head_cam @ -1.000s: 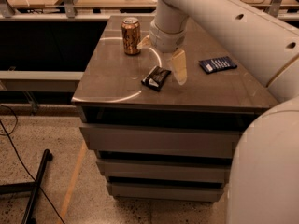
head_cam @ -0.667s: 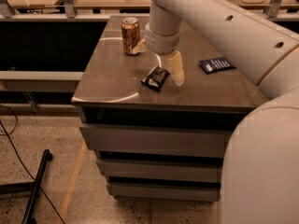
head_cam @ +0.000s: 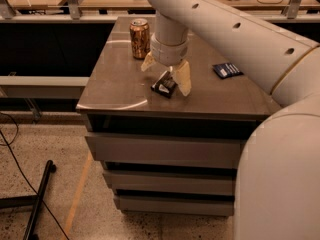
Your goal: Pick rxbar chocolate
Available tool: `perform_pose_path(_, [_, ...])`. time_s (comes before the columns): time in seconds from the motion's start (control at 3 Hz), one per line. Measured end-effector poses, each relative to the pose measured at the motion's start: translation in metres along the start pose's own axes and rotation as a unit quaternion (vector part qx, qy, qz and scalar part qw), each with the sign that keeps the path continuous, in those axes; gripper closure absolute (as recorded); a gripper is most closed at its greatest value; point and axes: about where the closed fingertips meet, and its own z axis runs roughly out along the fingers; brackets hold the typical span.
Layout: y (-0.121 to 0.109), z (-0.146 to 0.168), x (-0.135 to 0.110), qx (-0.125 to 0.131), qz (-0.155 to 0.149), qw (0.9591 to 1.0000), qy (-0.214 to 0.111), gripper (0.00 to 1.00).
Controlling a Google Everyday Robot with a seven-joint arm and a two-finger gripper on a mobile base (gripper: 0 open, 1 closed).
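Observation:
The rxbar chocolate (head_cam: 164, 86), a small flat black bar with a pale end, lies on the brown tabletop (head_cam: 117, 86) near its middle. My gripper (head_cam: 165, 79) hangs from the white arm straight above it, close to the table. It is open, with one cream finger (head_cam: 148, 62) to the bar's left rear and the other finger (head_cam: 183, 79) at its right side. The bar's top end is partly hidden between them.
A bronze drink can (head_cam: 140, 38) stands upright behind and left of the gripper. A dark blue flat wrapper (head_cam: 227, 70) lies to the right. The white arm crosses the right side. Drawers sit below the tabletop, and cables and a black bar lie on the floor at left.
My gripper has shifted left and a little lower, so its fingers now stand on both sides of the bar. The bar, can and blue wrapper have stayed put.

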Motion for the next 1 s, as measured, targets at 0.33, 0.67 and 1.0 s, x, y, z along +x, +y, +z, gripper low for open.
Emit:
perform_pose_path(0.33, [-0.0007, 0.0039, -0.0038, -0.005, -0.01, 0.9999, -0.002, 0.41])
perform_pose_path(0.67, [-0.0015, 0.0039, -0.0053, -0.006, -0.015, 0.9999, -0.002, 0.64])
perform_pose_path(1.0, [-0.0024, -0.0019, -0.0048, -0.006, -0.015, 0.9999, -0.002, 0.88])
